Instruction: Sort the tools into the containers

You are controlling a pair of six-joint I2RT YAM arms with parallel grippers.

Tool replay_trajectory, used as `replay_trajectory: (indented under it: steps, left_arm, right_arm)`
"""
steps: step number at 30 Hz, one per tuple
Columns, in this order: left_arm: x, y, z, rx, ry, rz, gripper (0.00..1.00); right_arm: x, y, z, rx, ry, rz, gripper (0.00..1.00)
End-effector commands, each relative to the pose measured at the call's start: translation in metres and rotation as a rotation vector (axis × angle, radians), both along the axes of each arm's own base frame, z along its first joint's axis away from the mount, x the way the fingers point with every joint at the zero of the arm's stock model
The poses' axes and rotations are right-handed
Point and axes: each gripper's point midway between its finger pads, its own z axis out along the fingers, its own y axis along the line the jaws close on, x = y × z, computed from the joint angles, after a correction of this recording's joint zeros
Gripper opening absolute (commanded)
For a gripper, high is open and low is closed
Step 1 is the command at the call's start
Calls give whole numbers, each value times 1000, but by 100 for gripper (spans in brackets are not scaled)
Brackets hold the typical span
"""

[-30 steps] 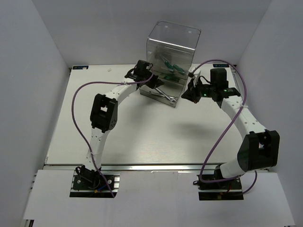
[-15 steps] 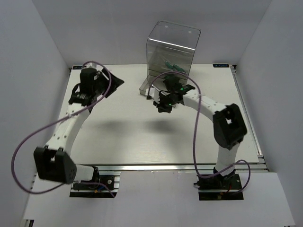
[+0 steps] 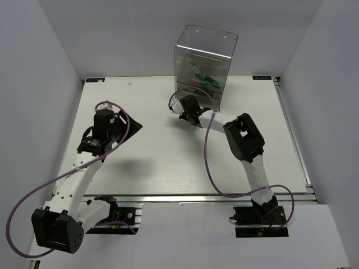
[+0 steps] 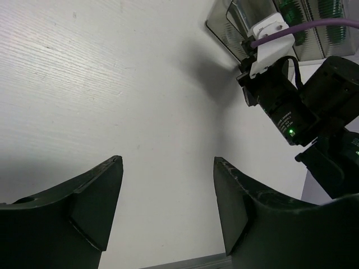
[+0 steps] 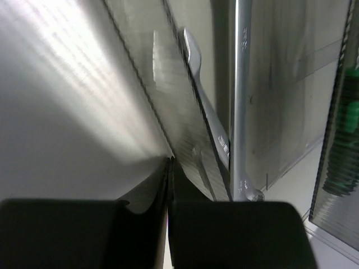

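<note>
Clenched on nothing, the jaws of the right gripper (image 5: 170, 162) press the low drawer (image 5: 269, 101) of the clear cabinet (image 3: 205, 53), where two silver wrenches (image 5: 241, 84) lie, apparently to push it shut, while the left gripper (image 4: 168, 168) hovers released above the table (image 3: 168, 162).

Left arm (image 3: 78, 172) and right arm (image 3: 255, 168) are seen white-linked, black-jointed; purple cables (image 4: 314, 27) are looped alongside; the left end effector (image 4: 167, 165) is moulded black.

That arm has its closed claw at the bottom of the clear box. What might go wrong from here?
The shut right gripper sits low against the tall clear cabinet; nothing visibly anchors it, so a push might slide or tip it. The wrenches lie slanted by the drawer wall there and might snag as it moves.
</note>
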Motion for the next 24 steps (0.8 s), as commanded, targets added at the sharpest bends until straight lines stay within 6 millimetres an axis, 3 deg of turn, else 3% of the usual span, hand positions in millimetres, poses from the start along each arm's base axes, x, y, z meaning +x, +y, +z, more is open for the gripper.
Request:
replay_trajectory:
  steps: [1, 2, 4, 6, 9, 17, 24]
  left_arm:
    - [-2, 8, 7, 28, -15, 26, 75]
    - [-2, 8, 6, 28, -11, 27, 75]
    - [-2, 8, 5, 28, -8, 26, 75]
    - [-2, 8, 5, 26, -8, 26, 75]
    - [-2, 9, 4, 32, -3, 30, 75]
    - [-7, 10, 0, 25, 7, 41, 75]
    - [-10, 12, 2, 28, 5, 48, 75]
  right_arm:
    - [53, -23, 27, -27, -250, -134, 0]
    - [62, -21, 35, -32, -278, -135, 0]
    - [71, -24, 28, -45, -281, -144, 0]
    - [83, -21, 38, -36, -311, -149, 0]
    - [94, -21, 36, -38, -325, -151, 0]
    - [110, -16, 48, -33, -376, -62, 0]
    - [123, -28, 53, -46, -385, -22, 0]
